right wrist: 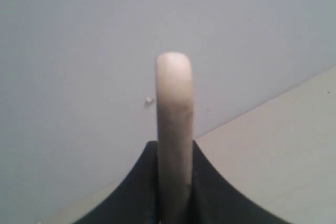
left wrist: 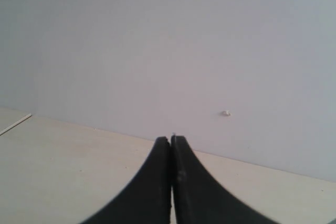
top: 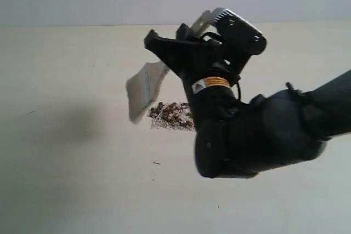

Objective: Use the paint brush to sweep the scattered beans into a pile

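Right jaws, in the exterior view, are clamped on the paint brush (top: 147, 83) partway up its handle. The rounded handle end pokes out above the black arm (top: 263, 130), and the pale, blurred bristles hang tilted just off the tabletop (top: 66, 190), close beside the left edge of the pile (top: 167, 118). The beans (top: 174, 109) are tiny and dark reddish-brown, gathered with whitish grit into one small heap partly hidden behind the arm. No clear strays show around it, so the sweeping looks nearly done. Left jaws, in the left wrist view, are pressed together with nothing between them, facing a bare wall (left wrist: 157, 51) above the tabletop; neither brush nor beans appear there. In the right wrist view the light wooden handle rises straight up between the right jaws, smooth and rounded at its end, with the bristles out of sight. The brush is probably light, with a stiff handle and soft bristles that splay under pressure. Its smooth wood could pivot in so narrow a grip, so a hold low on the handle near the metal band would likely steer best. The beans are probably hard, light and quick to roll, so gentle strokes suit them.
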`<state>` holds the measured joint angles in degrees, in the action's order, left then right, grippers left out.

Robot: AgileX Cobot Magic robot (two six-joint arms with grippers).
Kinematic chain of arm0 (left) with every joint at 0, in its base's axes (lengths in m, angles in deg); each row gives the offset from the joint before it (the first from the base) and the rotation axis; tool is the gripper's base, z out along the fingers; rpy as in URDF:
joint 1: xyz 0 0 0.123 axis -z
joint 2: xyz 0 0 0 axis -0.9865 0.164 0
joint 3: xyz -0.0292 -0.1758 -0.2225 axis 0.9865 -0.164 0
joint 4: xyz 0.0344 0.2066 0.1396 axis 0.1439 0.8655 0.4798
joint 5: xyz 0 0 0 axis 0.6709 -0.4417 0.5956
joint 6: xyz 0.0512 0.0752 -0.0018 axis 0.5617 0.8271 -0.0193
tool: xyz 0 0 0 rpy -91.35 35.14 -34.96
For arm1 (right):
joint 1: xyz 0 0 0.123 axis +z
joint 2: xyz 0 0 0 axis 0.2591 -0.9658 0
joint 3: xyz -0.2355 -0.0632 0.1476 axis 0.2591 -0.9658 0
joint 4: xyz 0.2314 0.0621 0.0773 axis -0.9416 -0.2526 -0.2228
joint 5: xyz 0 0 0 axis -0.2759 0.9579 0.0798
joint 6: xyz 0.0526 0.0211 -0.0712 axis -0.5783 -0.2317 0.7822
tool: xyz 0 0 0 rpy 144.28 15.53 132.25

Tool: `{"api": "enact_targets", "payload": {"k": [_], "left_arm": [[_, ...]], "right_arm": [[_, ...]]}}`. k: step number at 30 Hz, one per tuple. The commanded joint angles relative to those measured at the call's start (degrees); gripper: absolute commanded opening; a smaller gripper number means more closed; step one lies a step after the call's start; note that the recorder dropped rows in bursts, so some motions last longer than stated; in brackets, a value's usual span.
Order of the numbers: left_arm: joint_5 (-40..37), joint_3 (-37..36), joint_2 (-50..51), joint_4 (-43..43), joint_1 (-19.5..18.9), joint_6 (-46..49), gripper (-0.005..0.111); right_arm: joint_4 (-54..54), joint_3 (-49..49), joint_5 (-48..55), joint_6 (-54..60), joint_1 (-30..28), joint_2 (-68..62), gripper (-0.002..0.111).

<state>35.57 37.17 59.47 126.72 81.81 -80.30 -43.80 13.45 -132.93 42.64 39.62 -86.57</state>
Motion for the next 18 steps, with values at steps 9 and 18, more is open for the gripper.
{"api": "enact_targets", "payload": {"k": [9, 18], "left_arm": [[0.04, -0.18, -0.37, -0.20, -0.13, -0.33, 0.000], [0.04, -0.18, -0.37, -0.20, -0.13, -0.33, 0.000]], "right_arm": [[-16.28, 13.02, -1.64, 13.57, 4.64, -8.83, 0.000], [-22.18, 13.02, -1.64, 28.41, 4.64, -9.77, 0.000]]}}
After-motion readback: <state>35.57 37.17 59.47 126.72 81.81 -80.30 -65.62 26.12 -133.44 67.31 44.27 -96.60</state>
